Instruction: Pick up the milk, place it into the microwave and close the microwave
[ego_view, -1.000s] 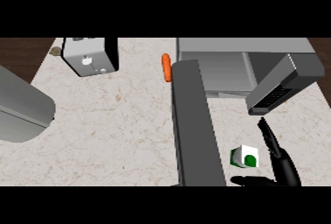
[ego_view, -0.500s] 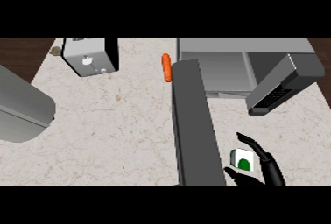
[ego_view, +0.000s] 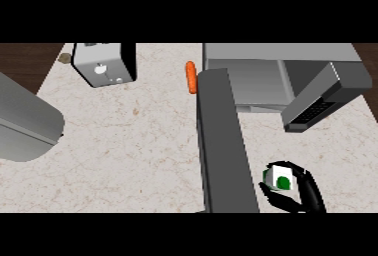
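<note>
The milk (ego_view: 280, 178), a small white-and-green carton on the counter (ego_view: 133, 135) just right of the open microwave door (ego_view: 225, 145), sits wrapped in the right hand (ego_view: 299, 192), probably light, stiff-sided and best gripped across its flat faces.

A pale speckled stone counter (ego_view: 133, 145) fills most of the view. At its far left stands a silver toaster (ego_view: 105, 64) with a black side. Right of the toaster, an orange carrot (ego_view: 191, 77) lies lengthwise, pointing near to far. A small brownish object (ego_view: 65, 58), too small to identify, sits just left of the toaster.
</note>
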